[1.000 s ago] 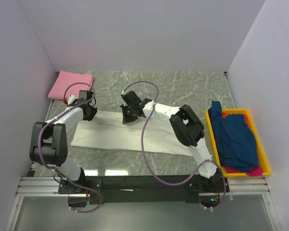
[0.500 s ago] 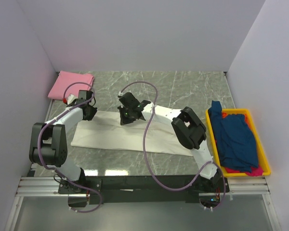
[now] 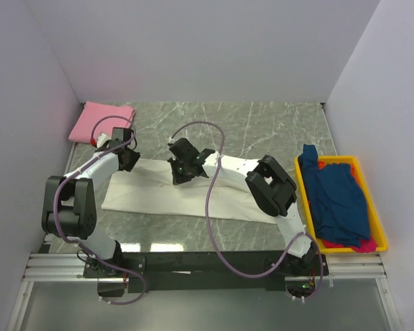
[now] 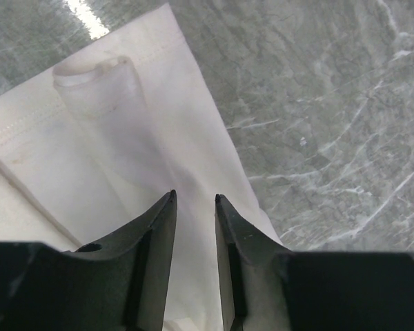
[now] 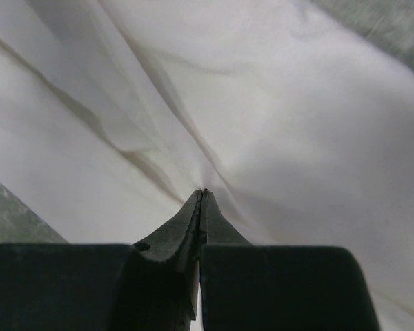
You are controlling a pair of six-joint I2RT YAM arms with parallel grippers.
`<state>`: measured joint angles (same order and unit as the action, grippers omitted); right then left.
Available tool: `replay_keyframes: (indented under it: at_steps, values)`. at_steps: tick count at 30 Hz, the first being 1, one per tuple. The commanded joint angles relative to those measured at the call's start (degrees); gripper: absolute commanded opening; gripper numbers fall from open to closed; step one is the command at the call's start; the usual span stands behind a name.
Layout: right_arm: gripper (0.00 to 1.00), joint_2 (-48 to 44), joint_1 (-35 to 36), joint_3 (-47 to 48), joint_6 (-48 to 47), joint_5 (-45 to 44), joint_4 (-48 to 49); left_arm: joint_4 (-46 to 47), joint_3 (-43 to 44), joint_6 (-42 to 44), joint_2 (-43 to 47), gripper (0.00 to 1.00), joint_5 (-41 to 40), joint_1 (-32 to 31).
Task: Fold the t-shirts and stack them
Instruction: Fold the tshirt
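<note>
The overhead camera, fixed above and behind the arm bases, looks steeply down and forward over the whole counter, from its near edge to the back wall, far enough off to take in both arms. The left wrist camera rides just behind the left fingers and faces down along them, close over the far left corner of the cream-white t-shirt, with bare counter filling the right of its frame. The right wrist camera looks past the right fingers from nearer still, its frame almost all cloth. All three views share that shirt; whether the two wrist views overlap cannot be told.
</note>
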<state>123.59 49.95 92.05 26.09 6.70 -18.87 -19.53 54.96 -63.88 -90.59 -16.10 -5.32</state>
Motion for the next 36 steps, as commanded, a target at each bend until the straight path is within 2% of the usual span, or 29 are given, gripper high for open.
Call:
replay_keyframes:
  at_steps: [1,11,24,36]
  values:
    - [0.01,-4.3,1.4,-1.7,-0.2,-0.5,2.7,1.2,2.7,1.3,1.0,0.35,1.2,0.1]
    - [0.00,-5.1,2.9,-3.8,0.4,-1.0,4.4,1.6,3.8,2.8,-1.1,0.38,3.2,-0.1]
    - [0.00,-5.5,3.2,-4.2,-0.1,-1.3,5.8,-0.7,4.4,0.6,-2.8,0.35,1.9,-2.1]
    - [0.00,-5.4,3.3,-4.2,-0.2,-1.7,5.9,-0.1,1.2,-0.5,-3.0,0.32,2.6,-2.3]
